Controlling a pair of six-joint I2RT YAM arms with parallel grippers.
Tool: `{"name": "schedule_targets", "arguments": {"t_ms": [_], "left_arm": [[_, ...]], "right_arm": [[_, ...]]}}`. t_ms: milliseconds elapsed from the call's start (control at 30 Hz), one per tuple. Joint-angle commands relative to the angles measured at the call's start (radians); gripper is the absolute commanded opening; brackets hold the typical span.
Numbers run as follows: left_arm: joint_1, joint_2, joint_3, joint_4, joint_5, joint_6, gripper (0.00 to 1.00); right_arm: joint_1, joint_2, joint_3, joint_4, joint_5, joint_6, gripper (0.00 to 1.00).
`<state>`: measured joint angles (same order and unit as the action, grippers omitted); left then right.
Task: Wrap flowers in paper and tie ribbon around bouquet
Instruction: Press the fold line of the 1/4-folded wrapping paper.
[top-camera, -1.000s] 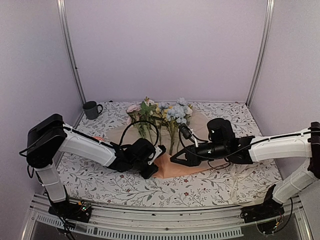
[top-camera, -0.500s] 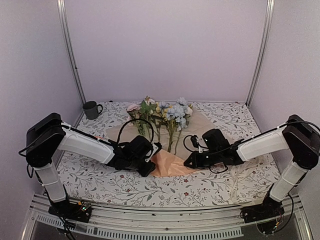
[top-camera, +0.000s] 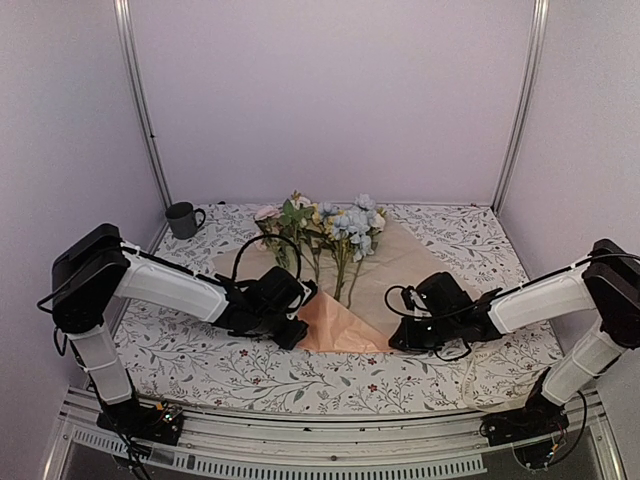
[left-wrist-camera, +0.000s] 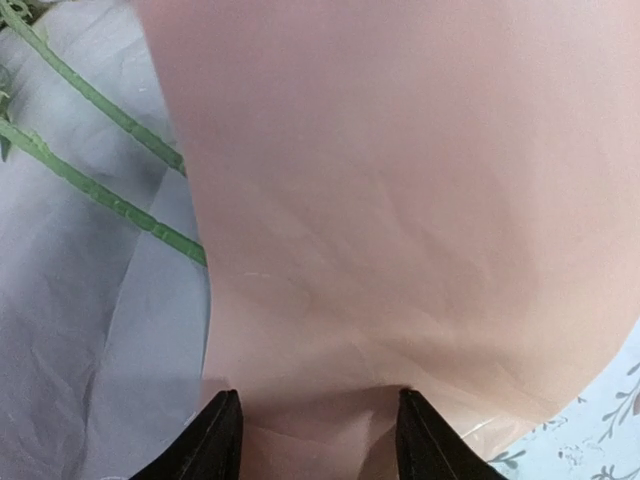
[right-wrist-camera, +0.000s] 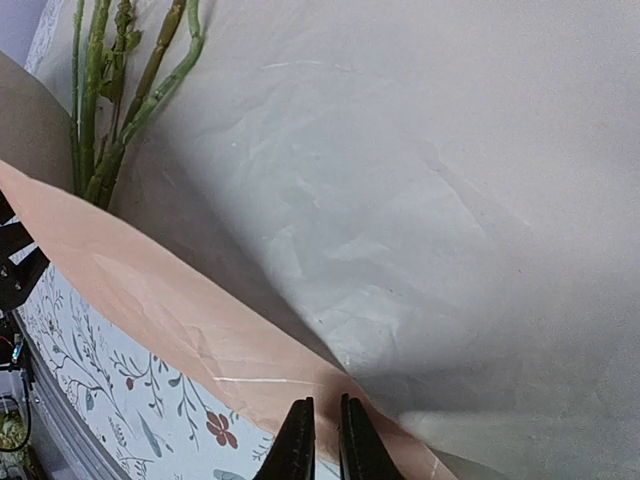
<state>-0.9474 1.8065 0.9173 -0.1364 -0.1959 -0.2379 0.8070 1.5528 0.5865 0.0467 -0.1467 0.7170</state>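
The flowers (top-camera: 335, 225) lie with their blooms at the back, on the paper (top-camera: 410, 262); their green stems (left-wrist-camera: 100, 190) (right-wrist-camera: 110, 130) point toward the front. The paper's near corner is folded up, showing its peach-orange side (top-camera: 340, 325). My left gripper (top-camera: 297, 325) (left-wrist-camera: 318, 435) is open, with this flap (left-wrist-camera: 400, 200) lying between its spread jaws. My right gripper (top-camera: 398, 340) (right-wrist-camera: 325, 440) is shut on the folded paper edge (right-wrist-camera: 150, 300) at the flap's right end. A pale narrow strip, the ribbon (top-camera: 468, 378), lies at the front right.
A dark mug (top-camera: 183, 218) stands at the back left corner. The leaf-printed tablecloth (top-camera: 300, 380) covers the table. Metal frame posts rise at both back corners, and black cables loop over both arms near the paper.
My right gripper has drawn back to the right and toward the front while closing on the paper edge. The peach flap now reaches less far to the right. My left gripper has barely moved.
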Motion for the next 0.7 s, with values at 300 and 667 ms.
{"name": "schedule_targets", "arguments": {"t_ms": [300,667], "left_arm": [[-0.063,-0.03,0.175,-0.265,0.012,0.14,0.54],[-0.063,0.107,0.318,-0.238,0.107,0.183,0.51]], "right_arm": [[0.004,-0.041,-0.04,-0.087,-0.006,0.018,0.12],[0.019,-0.162,-0.007,-0.119,-0.024,-0.033,0.13]]}}
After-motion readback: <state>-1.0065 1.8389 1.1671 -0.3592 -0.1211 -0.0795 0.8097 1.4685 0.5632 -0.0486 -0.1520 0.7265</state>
